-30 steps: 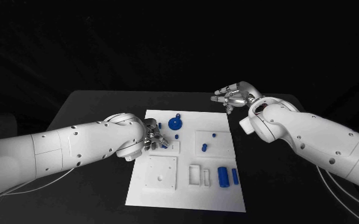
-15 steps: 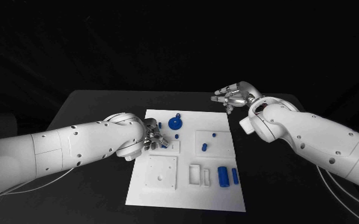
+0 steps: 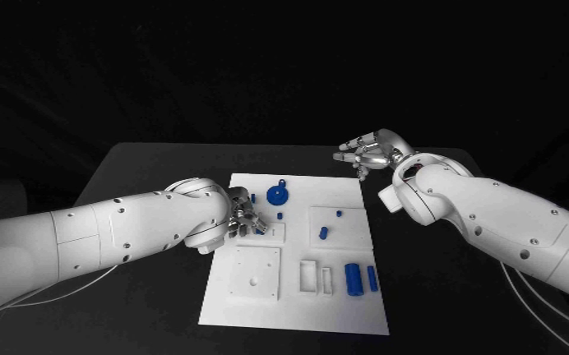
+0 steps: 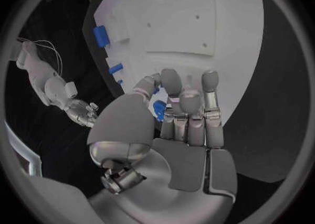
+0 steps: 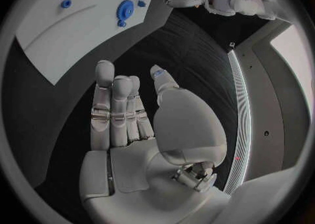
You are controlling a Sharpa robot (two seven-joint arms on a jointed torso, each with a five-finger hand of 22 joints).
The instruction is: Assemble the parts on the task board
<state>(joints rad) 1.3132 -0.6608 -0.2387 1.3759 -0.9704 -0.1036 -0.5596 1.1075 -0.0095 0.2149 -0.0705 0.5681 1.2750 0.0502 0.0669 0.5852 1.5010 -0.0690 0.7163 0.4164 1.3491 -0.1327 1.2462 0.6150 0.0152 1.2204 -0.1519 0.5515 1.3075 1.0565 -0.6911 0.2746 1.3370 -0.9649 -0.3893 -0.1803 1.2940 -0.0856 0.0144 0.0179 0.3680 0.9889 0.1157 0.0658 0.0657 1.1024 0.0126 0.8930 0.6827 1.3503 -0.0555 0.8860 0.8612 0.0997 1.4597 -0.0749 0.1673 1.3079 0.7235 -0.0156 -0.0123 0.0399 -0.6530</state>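
Note:
The white task board (image 3: 297,306) lies in the middle of the table. My left hand (image 3: 243,217) hovers low over the board's left part, and its thumb and fingers pinch a small blue part (image 4: 159,109). A blue round disc part (image 3: 278,197) sits just beyond it, also seen as the disc (image 5: 125,9). Two small blue pegs (image 3: 322,232) stand in a square plate. Two blue cylinders (image 3: 352,279) lie at the board's near right. My right hand (image 3: 370,151) floats off the board's far right corner, fingers straight, thumb apart, holding nothing.
A raised white square block (image 3: 257,273) and a slotted white piece (image 3: 308,277) occupy the board's near half. Black table (image 3: 154,174) surrounds the board on all sides. The right arm (image 3: 474,215) reaches in from the right towards the board's far right corner.

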